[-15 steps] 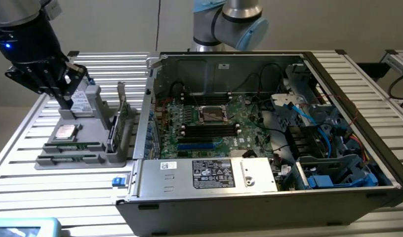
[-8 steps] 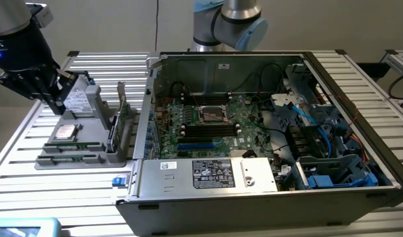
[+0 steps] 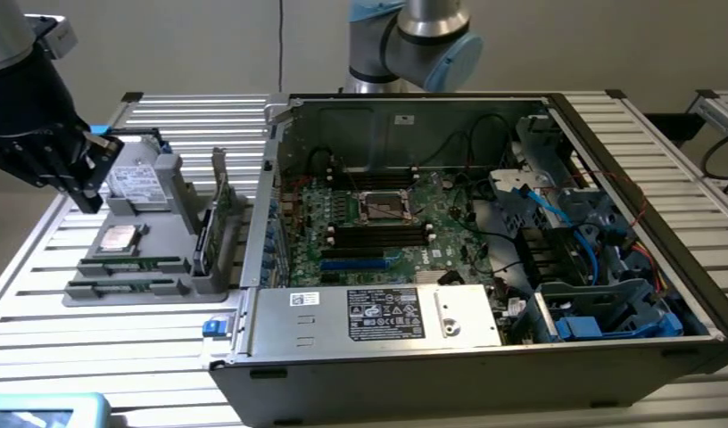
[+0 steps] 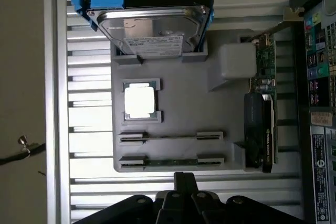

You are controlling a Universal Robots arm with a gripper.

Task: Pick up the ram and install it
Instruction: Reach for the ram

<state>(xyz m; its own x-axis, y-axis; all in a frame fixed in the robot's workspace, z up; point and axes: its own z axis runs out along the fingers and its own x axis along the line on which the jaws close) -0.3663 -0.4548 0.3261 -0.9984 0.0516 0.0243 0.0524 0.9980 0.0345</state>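
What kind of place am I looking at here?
Probably a robotics lab or test bench for computer assembly: a robot arm works by an open computer case on a slatted metal table, with a grey tray of computer parts beside it.

On my exterior feed I see an open computer case (image 3: 459, 374) lying on the slatted metal table (image 3: 103, 348), its motherboard (image 3: 376, 223) exposed. Just beside it, toward the exterior view's left, a grey holder (image 4: 184, 108) carries a silver hard drive (image 4: 152, 27), a square processor (image 4: 139, 102) and an upright expansion card (image 4: 260, 124).
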